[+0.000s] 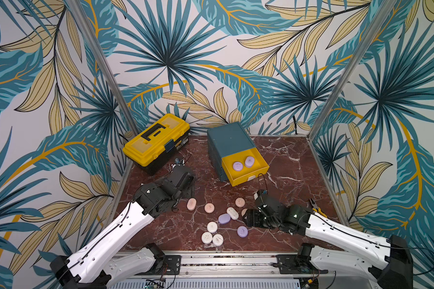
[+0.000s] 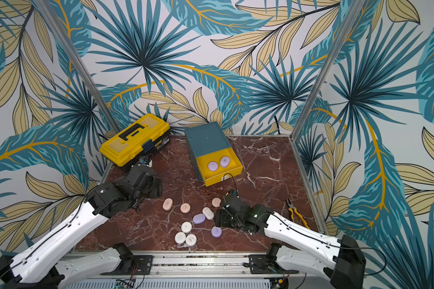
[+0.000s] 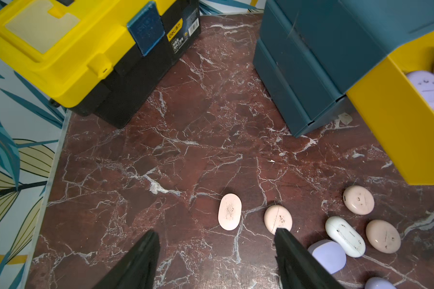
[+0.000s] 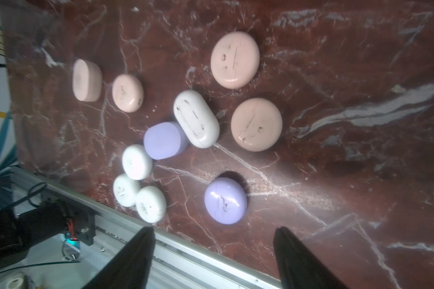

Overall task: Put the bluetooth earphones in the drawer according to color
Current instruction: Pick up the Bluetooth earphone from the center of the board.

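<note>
Two lilac cases [image 1: 237,166] lie in the chest's [image 1: 226,140] open yellow drawer [image 1: 241,179]. Ten others [image 4: 196,120] (pink, white, lilac) sit on the table [image 1: 286,175] between the arms. Only the top views show the pliers [image 2: 296,212]. Only the left wrist view shows the toolbox [image 3: 60,50] label [image 3: 175,35], seemingly "deli". The left gripper [image 3: 216,231] and right gripper [image 4: 214,229] both have fingers spread wide, with nothing between them.

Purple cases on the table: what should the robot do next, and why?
Probably lower the right arm's open fingers around the round purple case just ahead of them and close. The yellow drawer stands open, already holding two purple cases.
</note>
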`<state>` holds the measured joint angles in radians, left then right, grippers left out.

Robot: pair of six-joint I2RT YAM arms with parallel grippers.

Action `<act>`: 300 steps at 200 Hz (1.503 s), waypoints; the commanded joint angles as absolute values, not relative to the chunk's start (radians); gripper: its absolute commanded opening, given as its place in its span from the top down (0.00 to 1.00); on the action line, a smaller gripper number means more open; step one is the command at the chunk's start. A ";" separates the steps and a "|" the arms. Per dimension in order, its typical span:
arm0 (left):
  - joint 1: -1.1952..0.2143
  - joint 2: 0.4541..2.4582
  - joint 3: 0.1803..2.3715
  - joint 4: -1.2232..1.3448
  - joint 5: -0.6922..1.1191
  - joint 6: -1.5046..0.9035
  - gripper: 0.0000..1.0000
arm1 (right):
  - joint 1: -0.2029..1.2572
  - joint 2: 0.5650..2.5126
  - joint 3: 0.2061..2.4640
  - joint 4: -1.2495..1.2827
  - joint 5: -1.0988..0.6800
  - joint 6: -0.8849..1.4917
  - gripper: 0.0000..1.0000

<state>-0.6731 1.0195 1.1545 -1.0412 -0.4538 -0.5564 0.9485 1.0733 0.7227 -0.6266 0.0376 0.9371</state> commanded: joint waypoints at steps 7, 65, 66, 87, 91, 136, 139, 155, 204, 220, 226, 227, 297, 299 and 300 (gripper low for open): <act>-0.624 0.978 1.100 -1.059 -0.431 -0.589 0.22 | 1.004 1.160 0.761 -0.624 0.100 0.997 0.19; -0.587 0.943 1.050 -1.048 -0.394 -0.589 0.21 | 1.082 1.359 0.824 -0.624 0.142 1.038 0.18; -0.586 0.942 1.050 -1.048 -0.394 -0.589 0.21 | 1.082 1.361 0.825 -0.623 0.142 1.038 0.18; -0.582 0.937 1.039 -1.048 -0.386 -0.587 0.21 | 1.083 1.393 0.835 -0.621 0.150 1.040 0.18; -0.581 0.936 1.039 -1.047 -0.385 -0.586 0.21 | 1.083 1.399 0.836 -0.623 0.148 1.037 0.18; -0.568 0.932 1.020 -1.037 -0.374 -0.583 0.21 | 1.086 1.454 0.838 -0.626 0.147 1.043 0.19; -0.566 0.933 1.018 -1.036 -0.374 -0.582 0.21 | 1.088 1.456 0.838 -0.626 0.147 1.045 0.19; -0.567 0.934 1.013 -1.029 -0.367 -0.583 0.21 | 1.089 1.477 0.835 -0.624 0.142 1.049 0.19; -0.561 0.935 1.005 -1.021 -0.358 -0.580 0.21 | 1.091 1.501 0.827 -0.604 0.149 1.060 0.21; -0.560 0.934 1.004 -1.020 -0.357 -0.578 0.21 | 1.092 1.518 0.833 -0.604 0.148 1.057 0.22; -0.560 0.935 1.002 -1.021 -0.356 -0.578 0.21 | 1.091 1.523 0.833 -0.604 0.149 1.056 0.22; -0.560 0.935 1.003 -1.021 -0.356 -0.577 0.21 | 1.091 1.524 0.833 -0.604 0.150 1.056 0.23; -0.557 0.933 0.991 -1.017 -0.353 -0.577 0.21 | 1.091 1.564 0.835 -0.619 0.155 1.051 0.30; -0.557 0.933 0.991 -1.017 -0.353 -0.577 0.21 | 1.092 1.563 0.835 -0.620 0.154 1.051 0.30; -0.557 0.933 0.991 -1.015 -0.352 -0.577 0.21 | 1.092 1.563 0.835 -0.621 0.155 1.051 0.30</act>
